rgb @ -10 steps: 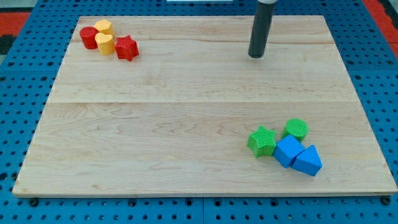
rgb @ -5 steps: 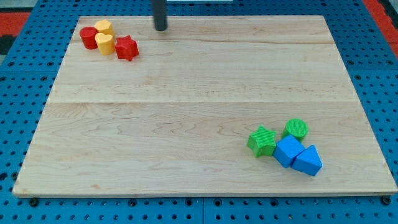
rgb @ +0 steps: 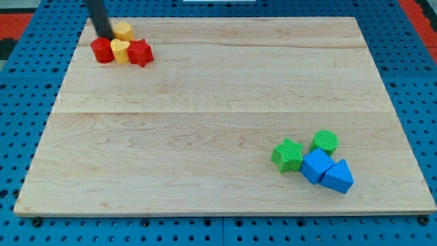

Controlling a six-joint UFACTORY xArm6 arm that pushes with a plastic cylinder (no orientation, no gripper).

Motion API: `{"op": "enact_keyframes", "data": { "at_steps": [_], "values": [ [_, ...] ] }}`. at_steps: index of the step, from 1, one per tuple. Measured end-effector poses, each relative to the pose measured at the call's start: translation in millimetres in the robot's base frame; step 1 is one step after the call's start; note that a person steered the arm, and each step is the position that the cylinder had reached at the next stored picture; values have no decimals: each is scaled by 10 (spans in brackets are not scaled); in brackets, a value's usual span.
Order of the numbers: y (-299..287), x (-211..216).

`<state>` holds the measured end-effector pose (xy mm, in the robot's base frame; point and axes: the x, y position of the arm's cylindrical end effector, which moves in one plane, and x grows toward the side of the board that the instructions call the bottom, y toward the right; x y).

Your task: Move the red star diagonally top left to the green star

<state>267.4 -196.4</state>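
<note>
we see no containers here; every block lies bare on the pale wooden worktop [rgb: 205, 137], whose planks show fine grain and long seams running side to side.

near the worktop's top left corner sits a tight cluster: a red cylinder block [rgb: 102, 50], a yellow heart-shaped block [rgb: 121, 51] touching its right side, and the red star block [rgb: 141, 52] touching the heart in turn, the three forming a row. a second yellow block [rgb: 123, 31], of a shape we cannot make out, sits just behind the row.

our end effector is a plain dark rod with nothing to open or close, and it holds nothing. my tip [rgb: 106, 36] stands just behind the red cylinder, beside the rear yellow block.

near the bottom right corner, well apart from the red star, lies the green star block [rgb: 287, 154], ribbed in texture. a green cylinder block [rgb: 326, 141] sits close by, with a blue cube block [rgb: 316, 166] and a blue triangular block [rgb: 338, 177] touching each other.
</note>
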Motion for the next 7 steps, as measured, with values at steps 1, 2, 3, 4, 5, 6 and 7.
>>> {"op": "enact_keyframes", "data": {
  "at_steps": [1, 2, 3, 4, 5, 6, 7],
  "values": [
    [244, 330],
    [476, 345],
    [932, 495],
    [1406, 892],
    [938, 1199],
    [12, 1312],
    [-843, 1066]
  ]
}}
